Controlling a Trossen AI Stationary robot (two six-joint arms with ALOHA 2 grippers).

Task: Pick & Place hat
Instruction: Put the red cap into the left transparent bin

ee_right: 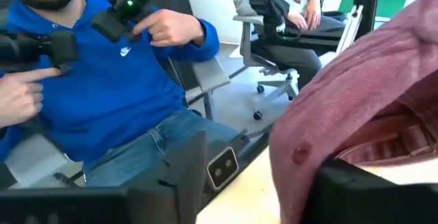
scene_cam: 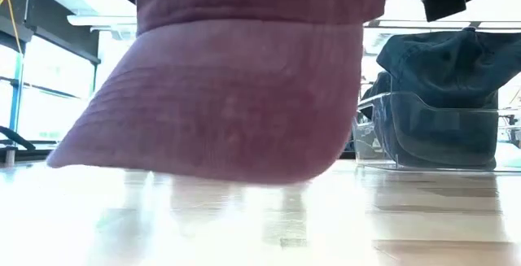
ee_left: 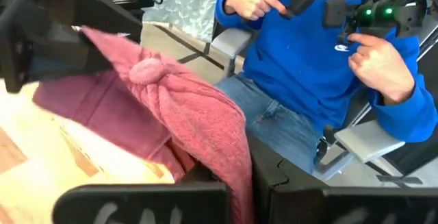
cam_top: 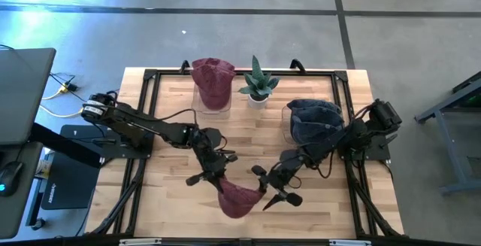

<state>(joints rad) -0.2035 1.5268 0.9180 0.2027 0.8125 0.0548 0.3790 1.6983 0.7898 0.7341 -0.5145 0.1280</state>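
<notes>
The maroon hat [cam_top: 239, 198] sat near the table's [cam_top: 173, 201] front edge, pinched at its crown by the left gripper [cam_top: 216, 177], whose fingers were clamped together on the fabric. The right gripper [cam_top: 272, 189] hovered just beside the hat's other side with its fingers apart — whether one tip touched the cloth was hard to tell from above.

Behind them a second maroon hat [cam_top: 213, 82] rested on a clear container [cam_top: 213, 104], a dark blue hat [cam_top: 316, 119] filled another clear bin [scene_cam: 423, 132], and a small potted plant [cam_top: 258, 83] stood between the two.

Past the front edge a person in a blue sweatshirt [ee_left: 308, 53] sat close — hands on control handles.
</notes>
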